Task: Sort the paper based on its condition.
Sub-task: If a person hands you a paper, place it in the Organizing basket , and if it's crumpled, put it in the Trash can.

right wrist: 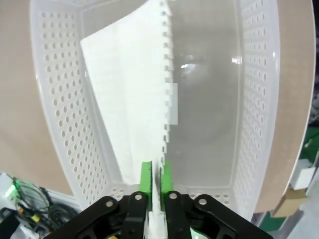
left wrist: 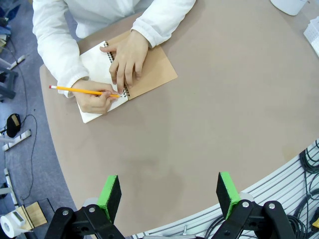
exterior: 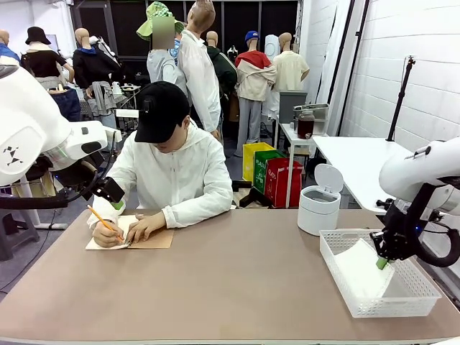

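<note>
- right gripper (right wrist: pixel 156 172): pads nearly together on either side of the perforated edge of the paper (right wrist: pixel 129 89), can't tell if it's pinched or let go
- paper: smooth sheet, leaning inside the white basket (right wrist: pixel 50 99)
- left gripper (left wrist: pixel 169 191): fingers spread wide, nothing between, above the table (left wrist: pixel 224 129)
- person's hand (left wrist: pixel 94 99) has a pencil (left wrist: pixel 75 90) on the notebook (left wrist: pixel 154 69)

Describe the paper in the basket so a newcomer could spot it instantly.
Look to the white perforated basket at the right end of the table. Inside is a smooth white sheet pinched by the right pincer; its ragged torn edge sets it apart from the bound notebook at the far left.
</note>
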